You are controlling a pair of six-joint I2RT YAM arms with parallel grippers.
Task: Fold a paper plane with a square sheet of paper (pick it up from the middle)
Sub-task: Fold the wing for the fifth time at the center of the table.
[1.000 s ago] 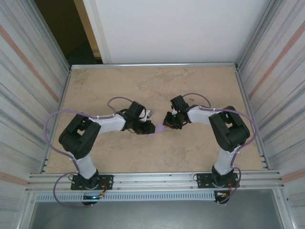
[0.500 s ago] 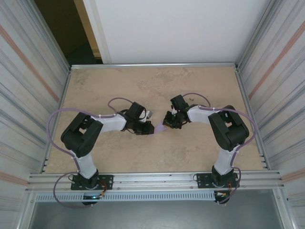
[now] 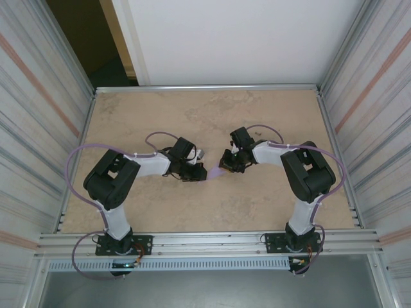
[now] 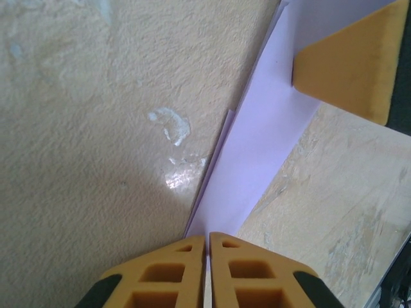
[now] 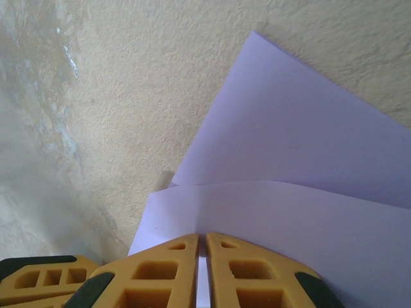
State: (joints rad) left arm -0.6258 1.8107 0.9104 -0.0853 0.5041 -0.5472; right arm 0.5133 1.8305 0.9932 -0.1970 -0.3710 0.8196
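The sheet of paper (image 3: pixel 215 172) sat between our two tools near the middle of the surface (image 3: pixel 192 109), a small lavender strip bridging the gap from one tool to the other. Our left tool (image 3: pixel 203 173) had its fingers drawn together with only a hairline slit between them. The near end of the paper ran straight into that slit, so the tool had the paper pinched by its edge. From that tool's own camera, the paper stretched away ahead of the fingertips and up to the right as a narrow folded band. A second layer peeked out along its left edge, and at the far end an orange finger (image 4: pixel 350 58) of the other tool lay against it. Our right tool (image 3: pixel 225 169) was likewise closed to a thin slit on the paper. Just ahead of its fingertips a curved upper layer came into the grip, and beyond it a flatter lower layer spread off to the right. We could not tell whether the paper touched the surface beneath it.
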